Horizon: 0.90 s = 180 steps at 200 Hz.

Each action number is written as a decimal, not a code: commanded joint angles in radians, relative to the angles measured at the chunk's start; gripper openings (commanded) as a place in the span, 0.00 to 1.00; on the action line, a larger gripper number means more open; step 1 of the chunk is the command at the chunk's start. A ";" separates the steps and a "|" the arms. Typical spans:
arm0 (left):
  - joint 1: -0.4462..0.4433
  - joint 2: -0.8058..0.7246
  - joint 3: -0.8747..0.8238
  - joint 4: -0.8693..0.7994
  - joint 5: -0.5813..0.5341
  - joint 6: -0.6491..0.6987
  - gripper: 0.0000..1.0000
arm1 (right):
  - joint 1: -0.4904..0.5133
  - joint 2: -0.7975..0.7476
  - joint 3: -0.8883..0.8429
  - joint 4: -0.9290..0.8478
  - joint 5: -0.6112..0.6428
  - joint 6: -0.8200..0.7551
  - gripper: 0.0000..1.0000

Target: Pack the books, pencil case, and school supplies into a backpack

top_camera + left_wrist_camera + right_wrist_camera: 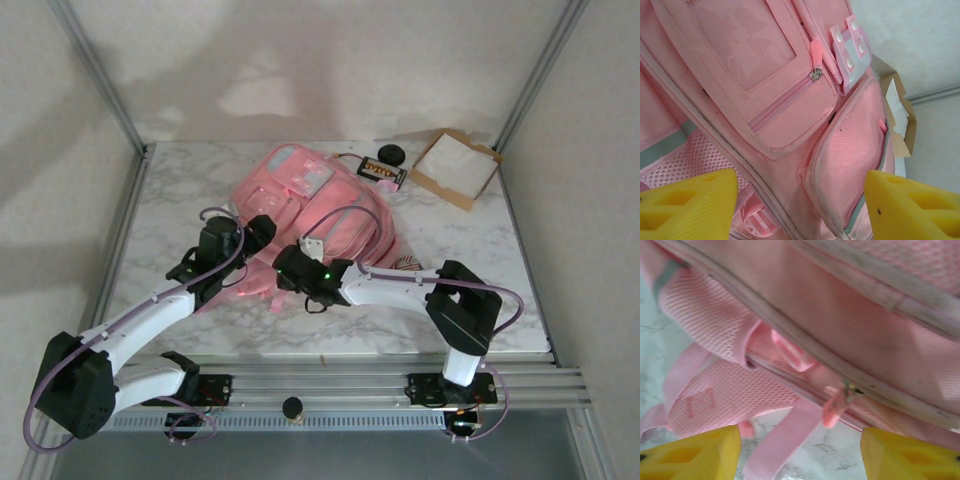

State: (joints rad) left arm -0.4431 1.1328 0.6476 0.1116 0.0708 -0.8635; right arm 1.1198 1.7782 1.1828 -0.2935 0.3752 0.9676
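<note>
Pink backpack [310,215] lies on desk [480,300]; school supplies [407,265] rest just beside it, apparently unpacked. Left end effector [800,200] and right end effector [800,450] both open, gripping nothing.

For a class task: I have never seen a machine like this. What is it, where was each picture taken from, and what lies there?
Two white robot arms are bolted at the near edge of a marble table, each ending in a two-finger pincer. One picture looks down from above; the other two come from cameras on the wrists, so the yellow blocks are the pincers' own fingers. A large pink fabric backpack lies in the middle. Behind it sit a brown cardboard tray with white inside, a black rectangular item with orange marks and a black round object. The left pincer and right pincer both stand open at the backpack, holding nothing.
</note>
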 commanded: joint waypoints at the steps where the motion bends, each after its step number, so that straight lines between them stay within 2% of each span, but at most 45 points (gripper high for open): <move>1: 0.012 -0.005 -0.027 -0.009 -0.026 0.010 0.67 | -0.016 0.050 0.060 -0.128 0.049 0.084 0.62; 22: 0.014 -0.007 -0.033 -0.002 -0.029 0.003 0.67 | -0.021 0.079 0.102 -0.131 0.084 0.084 0.55; 42: 0.015 -0.007 -0.034 -0.003 -0.031 0.003 0.67 | -0.037 0.128 0.158 -0.179 0.097 0.119 0.53; 55: 0.017 -0.007 -0.034 -0.004 -0.032 0.004 0.67 | -0.049 0.157 0.181 -0.205 0.098 0.151 0.48; 92: 0.021 -0.004 -0.042 -0.001 -0.030 0.003 0.68 | -0.068 0.246 0.251 -0.249 0.114 0.201 0.43; 122: 0.024 -0.002 -0.046 0.001 -0.029 0.003 0.68 | -0.087 0.297 0.279 -0.225 0.112 0.201 0.37; 145: 0.029 -0.001 -0.047 -0.002 -0.028 0.006 0.69 | -0.095 0.319 0.290 -0.236 0.119 0.207 0.25; 180: 0.033 -0.002 -0.049 -0.002 -0.010 -0.010 0.69 | -0.093 0.259 0.271 -0.211 0.148 0.176 0.09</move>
State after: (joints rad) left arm -0.4217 1.1332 0.6170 0.1116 0.0559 -0.8646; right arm 1.0554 2.0560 1.4498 -0.5377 0.4431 1.1603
